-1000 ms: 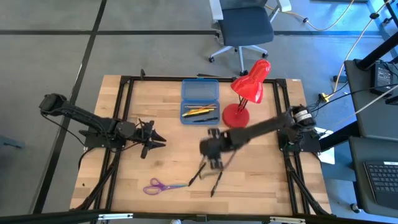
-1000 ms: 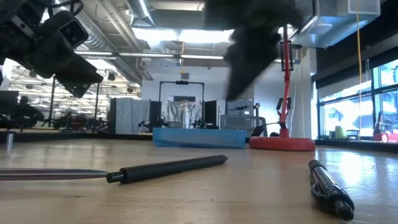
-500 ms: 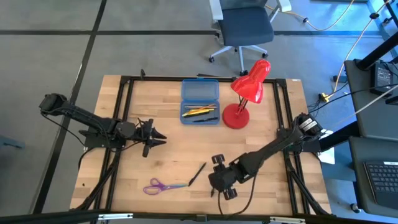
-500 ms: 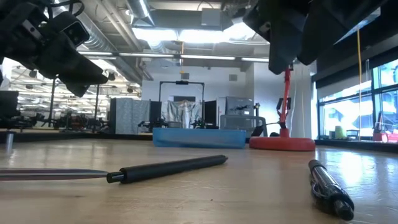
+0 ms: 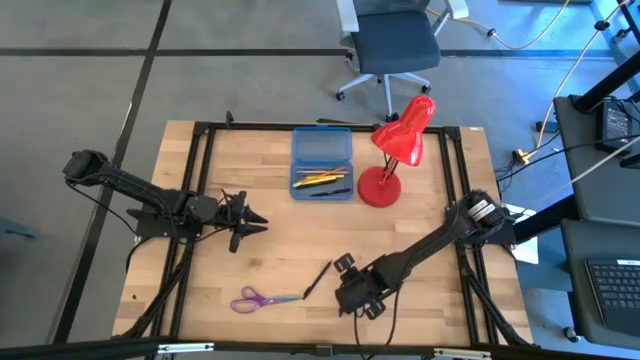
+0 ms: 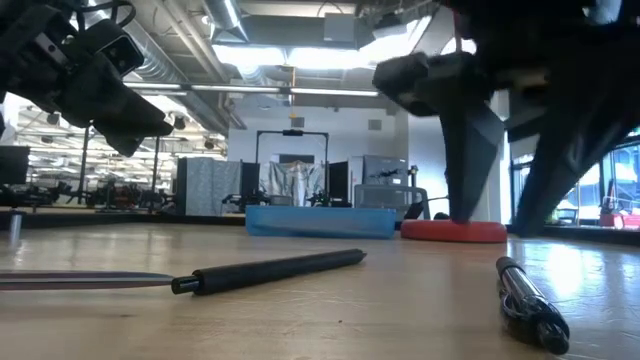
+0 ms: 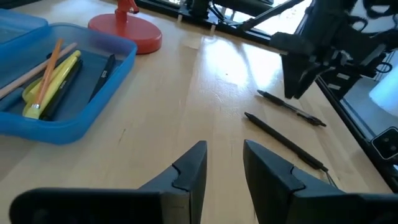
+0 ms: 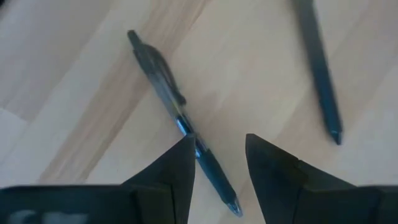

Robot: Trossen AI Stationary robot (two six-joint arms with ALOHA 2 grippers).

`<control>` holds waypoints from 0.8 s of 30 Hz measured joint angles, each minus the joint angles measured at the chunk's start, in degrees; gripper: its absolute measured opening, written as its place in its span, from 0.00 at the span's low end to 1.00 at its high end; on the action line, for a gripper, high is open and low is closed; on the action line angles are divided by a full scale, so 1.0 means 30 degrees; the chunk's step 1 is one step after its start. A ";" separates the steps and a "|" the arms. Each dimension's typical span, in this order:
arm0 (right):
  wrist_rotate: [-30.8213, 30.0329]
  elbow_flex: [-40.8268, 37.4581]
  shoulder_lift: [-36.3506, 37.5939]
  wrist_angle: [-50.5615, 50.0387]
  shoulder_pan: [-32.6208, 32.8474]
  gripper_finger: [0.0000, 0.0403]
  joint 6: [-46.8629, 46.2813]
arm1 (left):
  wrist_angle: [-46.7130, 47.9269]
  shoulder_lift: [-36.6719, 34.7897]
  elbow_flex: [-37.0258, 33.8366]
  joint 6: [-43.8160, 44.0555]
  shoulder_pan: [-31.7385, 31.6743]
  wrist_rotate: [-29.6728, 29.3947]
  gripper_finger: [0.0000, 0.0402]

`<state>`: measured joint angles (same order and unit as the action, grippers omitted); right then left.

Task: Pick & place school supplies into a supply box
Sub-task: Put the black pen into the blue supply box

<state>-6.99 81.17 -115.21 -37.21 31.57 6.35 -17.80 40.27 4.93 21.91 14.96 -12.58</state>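
The right gripper hung open and empty over a pen; closing off-centre might have rolled the pen away.

The light wooden butcher-block desk has an open translucent blue plastic pencil case at the back, right beside a red desk lamp. Up front lie purple-handled scissors, a slim black pen and a dark clip pen.
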 joint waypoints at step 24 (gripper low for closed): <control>0.2027 0.0058 -0.1633 0.0614 -0.0277 0.15 -0.1012 | 0.0159 0.0003 0.0007 -0.0041 0.0000 0.0000 0.24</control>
<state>-0.91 81.34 -120.11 -35.37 30.74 3.31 -17.32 40.28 4.95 21.79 14.96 -12.58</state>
